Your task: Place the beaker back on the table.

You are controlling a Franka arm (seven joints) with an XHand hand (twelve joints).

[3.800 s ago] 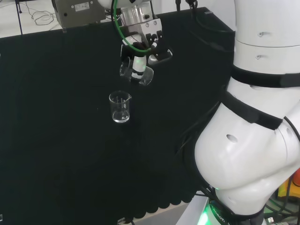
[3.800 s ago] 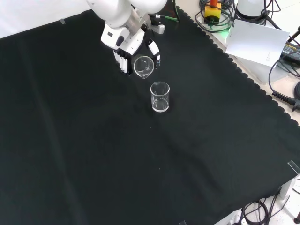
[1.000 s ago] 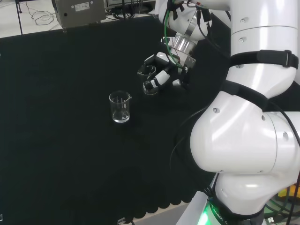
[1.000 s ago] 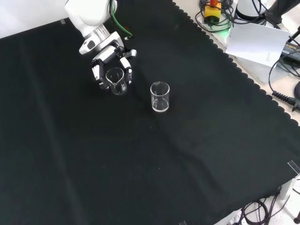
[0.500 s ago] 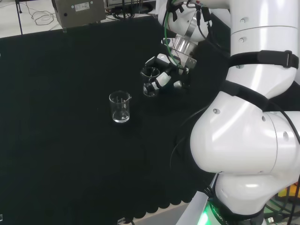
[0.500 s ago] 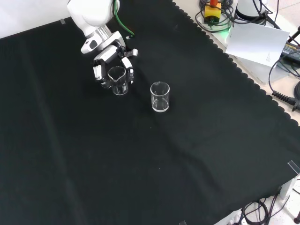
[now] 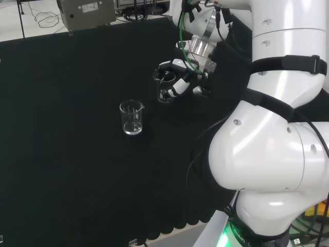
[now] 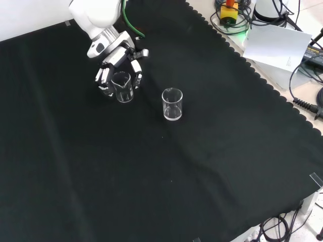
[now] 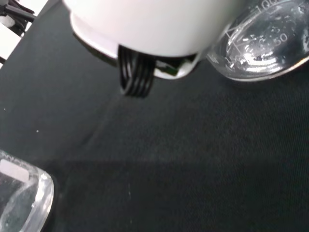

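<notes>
Robot hand around a clear beaker standing upright on the black-clothed table.

Head view: the robot hand (image 7: 181,82) curls its fingers round the beaker (image 7: 164,92), whose base meets the table (image 7: 67,154); a second beaker (image 7: 131,117) stands apart, nearer the camera and to the left. Front view: the robot hand (image 8: 117,63) descends from the top, fingers (image 8: 137,77) flanking the beaker (image 8: 122,86), with the second beaker (image 8: 172,104) near, to its right. Wrist view: the beaker (image 9: 258,41) appears close beside the blurred white robot hand (image 9: 145,24); the second beaker (image 9: 19,198) shows at a corner.

Second clear beaker (image 8: 172,104) upright on black cloth (image 8: 151,171), grey box (image 7: 86,13) beyond bench
</notes>
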